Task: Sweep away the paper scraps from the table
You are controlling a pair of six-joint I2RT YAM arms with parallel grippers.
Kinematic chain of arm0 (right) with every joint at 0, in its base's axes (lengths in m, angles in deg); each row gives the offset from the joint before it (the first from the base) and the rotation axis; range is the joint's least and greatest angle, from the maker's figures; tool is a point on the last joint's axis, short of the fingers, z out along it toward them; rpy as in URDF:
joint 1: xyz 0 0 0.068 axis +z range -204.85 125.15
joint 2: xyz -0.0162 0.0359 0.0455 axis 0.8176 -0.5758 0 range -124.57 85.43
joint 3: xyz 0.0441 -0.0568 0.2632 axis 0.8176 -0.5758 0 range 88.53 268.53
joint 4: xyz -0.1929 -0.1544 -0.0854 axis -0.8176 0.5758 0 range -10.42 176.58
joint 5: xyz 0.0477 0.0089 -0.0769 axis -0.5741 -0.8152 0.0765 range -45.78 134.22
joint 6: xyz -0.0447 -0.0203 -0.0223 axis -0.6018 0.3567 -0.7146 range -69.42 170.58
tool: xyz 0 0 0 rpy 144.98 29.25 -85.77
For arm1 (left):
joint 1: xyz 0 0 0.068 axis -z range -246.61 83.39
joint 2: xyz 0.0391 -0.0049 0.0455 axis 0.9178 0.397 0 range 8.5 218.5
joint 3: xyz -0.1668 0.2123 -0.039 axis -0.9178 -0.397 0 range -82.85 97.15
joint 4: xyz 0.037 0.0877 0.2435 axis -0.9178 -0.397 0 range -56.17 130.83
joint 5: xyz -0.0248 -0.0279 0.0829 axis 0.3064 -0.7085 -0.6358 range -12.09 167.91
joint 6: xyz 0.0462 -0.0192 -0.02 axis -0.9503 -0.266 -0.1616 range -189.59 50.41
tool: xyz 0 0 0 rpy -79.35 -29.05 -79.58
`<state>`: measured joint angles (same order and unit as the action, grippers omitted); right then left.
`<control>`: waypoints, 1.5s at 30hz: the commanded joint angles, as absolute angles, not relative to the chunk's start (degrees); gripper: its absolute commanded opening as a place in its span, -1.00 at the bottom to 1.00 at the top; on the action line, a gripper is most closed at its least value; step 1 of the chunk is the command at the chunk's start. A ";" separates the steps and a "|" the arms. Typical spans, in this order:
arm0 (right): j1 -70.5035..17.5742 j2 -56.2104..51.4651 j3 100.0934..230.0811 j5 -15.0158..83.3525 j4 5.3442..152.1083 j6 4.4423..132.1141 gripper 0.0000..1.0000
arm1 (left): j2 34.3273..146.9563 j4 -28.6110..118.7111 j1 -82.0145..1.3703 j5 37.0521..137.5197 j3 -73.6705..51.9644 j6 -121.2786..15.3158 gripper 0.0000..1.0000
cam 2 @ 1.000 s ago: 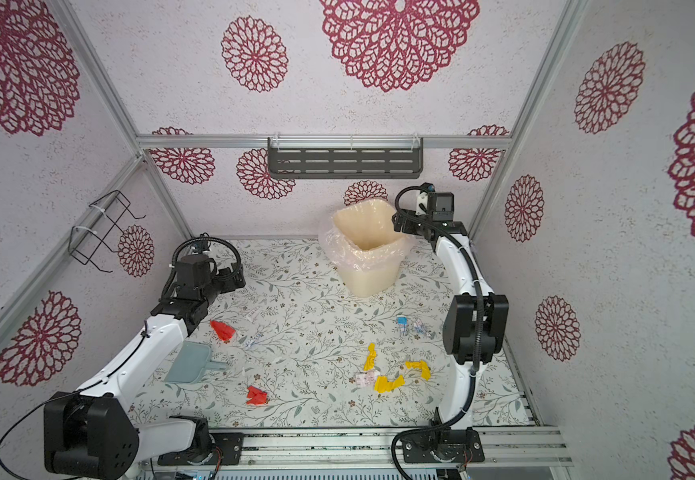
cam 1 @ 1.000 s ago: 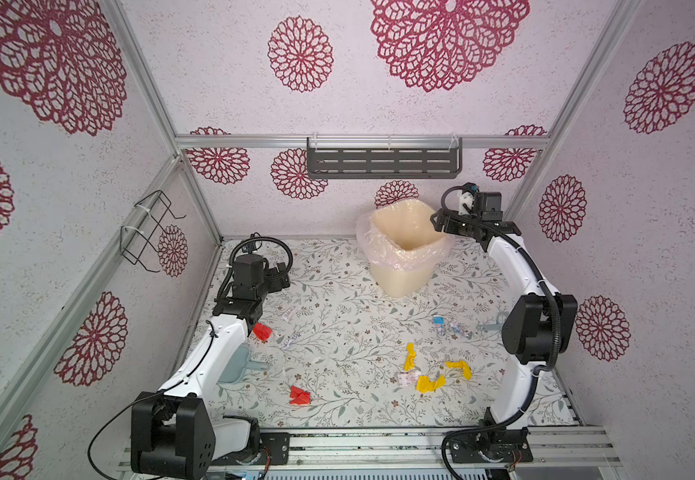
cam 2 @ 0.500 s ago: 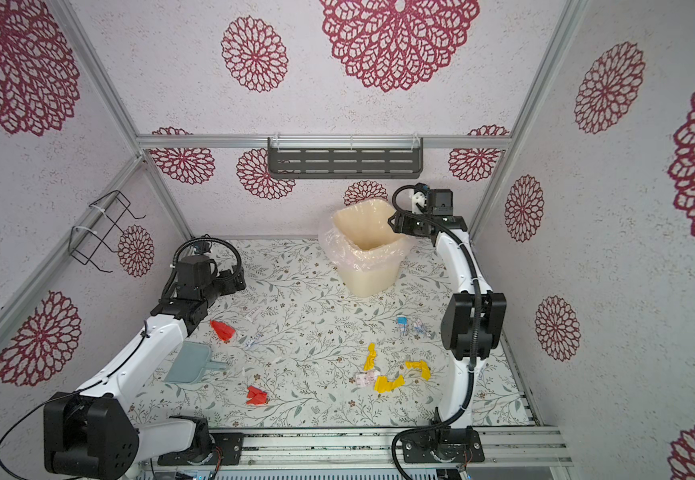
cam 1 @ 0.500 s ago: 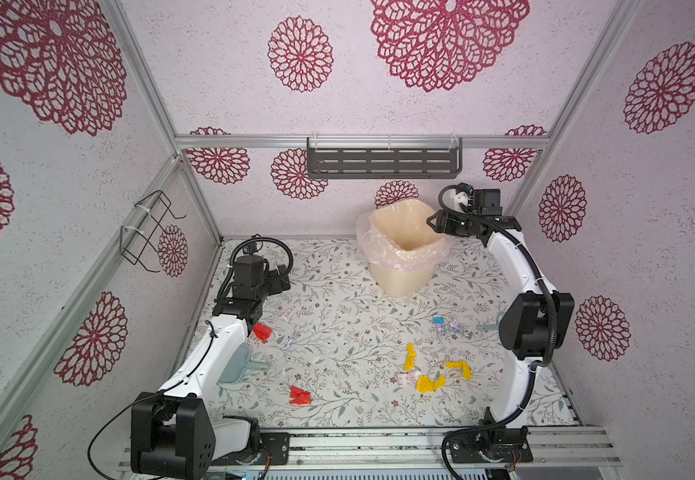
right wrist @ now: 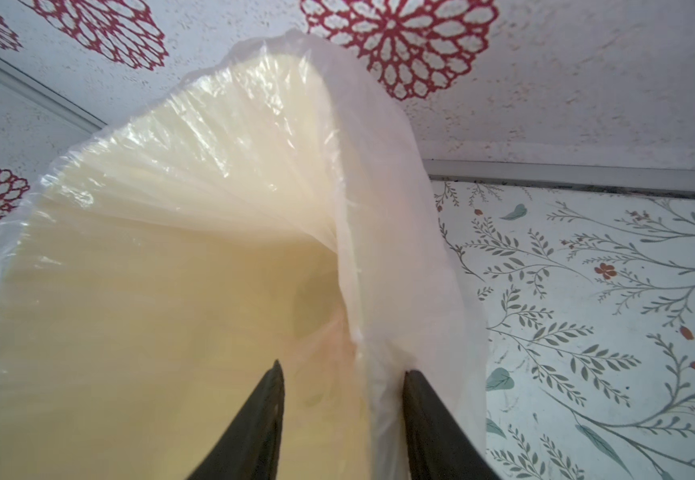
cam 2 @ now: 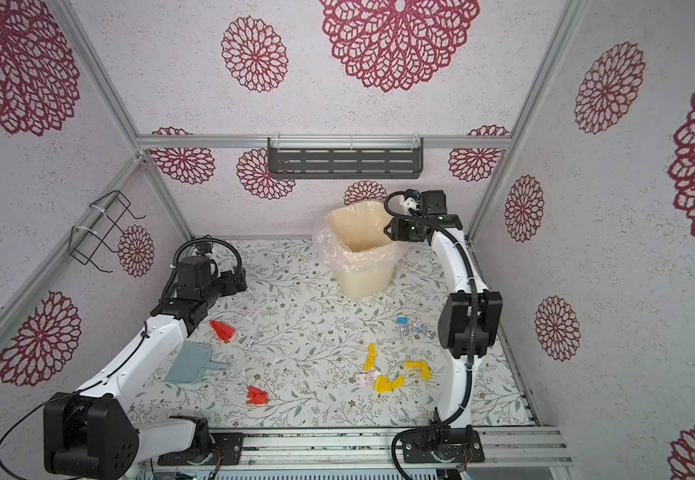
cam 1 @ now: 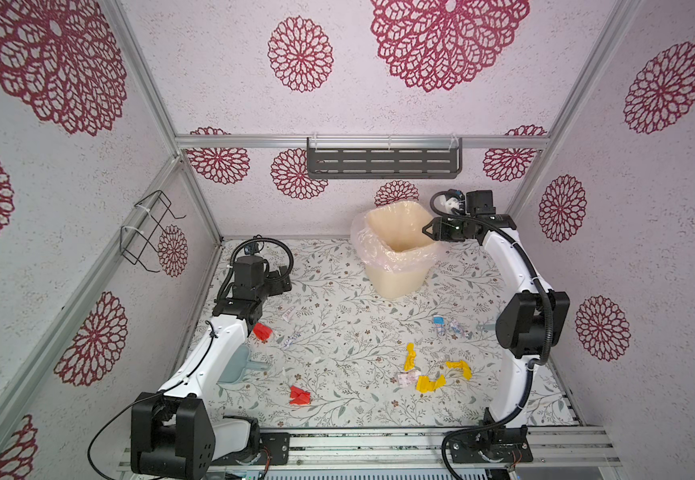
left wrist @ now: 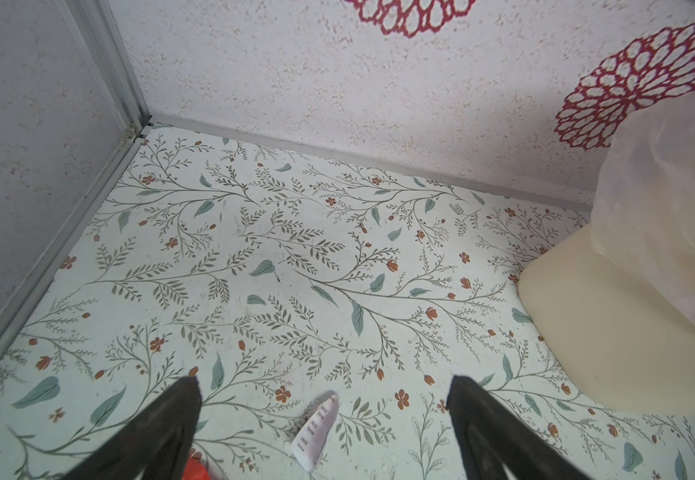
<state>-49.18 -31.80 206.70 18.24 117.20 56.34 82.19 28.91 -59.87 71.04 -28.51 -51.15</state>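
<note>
Left fingers: spread wide, empty, high over worktop. White printed scrap lies on worktop centred between them, long axis roughly along their reach.
Right fingers: straddling rim of lined bin; pinching or clear, cannot tell.
Paper scraps all on worktop: red scraps nearer left arm, yellow cluster nearer right.
Judgement: left arm better placed.

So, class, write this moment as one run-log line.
left gripper: open, empty | right gripper: closing, astride bin rim | paper scraps: on table, unswept | dustpan: on table, not held
</note>
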 commanded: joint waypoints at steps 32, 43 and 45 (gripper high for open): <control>-30.26 -32.33 207.75 16.88 117.56 65.98 -0.17 | 69.83 23.43 -68.66 69.61 -36.53 -52.27 0.94; -28.30 -33.70 209.03 16.45 118.16 66.50 -0.18 | 68.88 23.15 -68.92 68.91 -37.18 -52.27 0.94; -28.22 -33.77 209.14 16.45 118.29 66.49 -0.17 | 68.72 23.16 -68.98 68.94 -37.33 -52.27 0.94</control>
<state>-29.81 -32.26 206.84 16.95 117.44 65.76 70.12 22.92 -68.41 69.47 -36.37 -51.81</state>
